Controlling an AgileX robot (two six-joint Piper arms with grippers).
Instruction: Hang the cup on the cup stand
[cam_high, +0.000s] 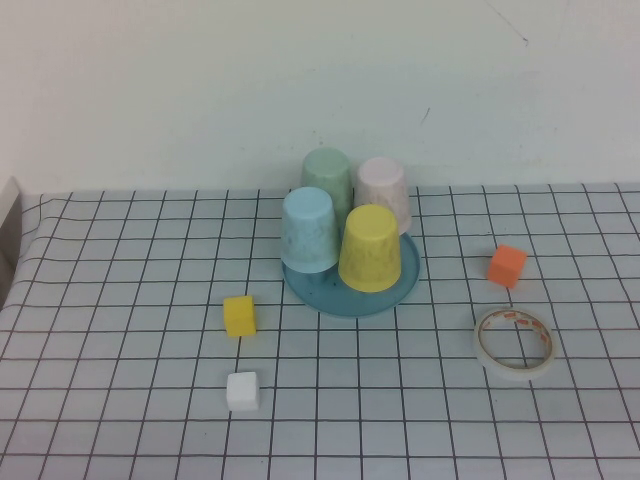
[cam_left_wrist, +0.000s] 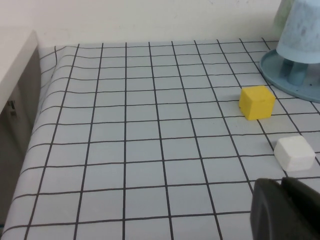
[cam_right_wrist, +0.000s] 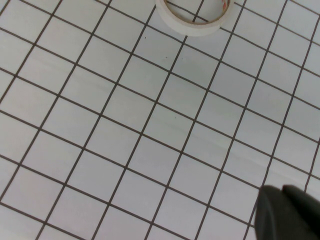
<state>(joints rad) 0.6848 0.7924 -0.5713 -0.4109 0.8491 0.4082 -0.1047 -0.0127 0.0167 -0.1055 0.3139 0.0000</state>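
Note:
The yellow cup (cam_high: 370, 248) stands upside down at the front right of the teal cup stand (cam_high: 350, 302), beside other inverted cups. Neither arm shows in the high view. In the left wrist view my left gripper (cam_left_wrist: 281, 182) is shut and holds nothing; it hovers over the checked cloth near a white cube (cam_left_wrist: 295, 153), with the stand's rim (cam_left_wrist: 278, 75) farther off. In the right wrist view my right gripper (cam_right_wrist: 282, 189) is shut on nothing, above bare cloth some way from the tape roll (cam_right_wrist: 190, 26).
A light blue cup (cam_high: 310, 230), a green cup (cam_high: 328, 180) and a pink cup (cam_high: 384, 192) also sit inverted on the stand. A yellow cube (cam_high: 239, 315), a white cube (cam_high: 242, 390), an orange cube (cam_high: 507, 266) and a tape roll (cam_high: 515, 343) lie around it.

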